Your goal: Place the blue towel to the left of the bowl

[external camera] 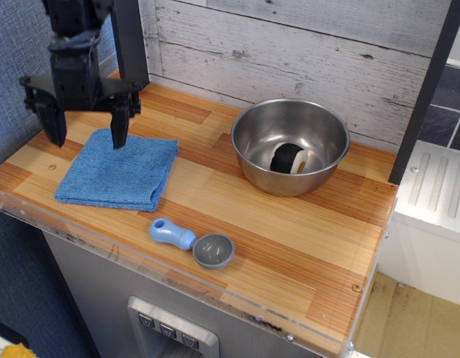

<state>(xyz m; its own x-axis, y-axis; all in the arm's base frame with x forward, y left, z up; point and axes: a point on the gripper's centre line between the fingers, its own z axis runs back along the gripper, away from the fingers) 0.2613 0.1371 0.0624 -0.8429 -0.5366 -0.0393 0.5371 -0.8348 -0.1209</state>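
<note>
Blue towel (118, 171) near front-left edge; gripper (88, 134) wide open, empty, above its back.

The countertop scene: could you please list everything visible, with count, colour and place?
blue towel: one, turquoise-blue, folded flat at the left of the counter, left of the bowl.
bowl: one, shiny steel, back centre-right near the wall.
roll in the bowl: one, black and white with an orange bit, lying on the bowl's bottom; what it is I cannot tell.
scoop: one, light-blue handle with grey cup, near the front edge, in front of the towel's right corner.
counter: one, striped reddish wood.
plank wall: one, whitewashed, behind the counter.
black posts: two, upright at back left and back right.
claw: one, black, open, fingers pointing down over the towel's far-left corner.
</note>
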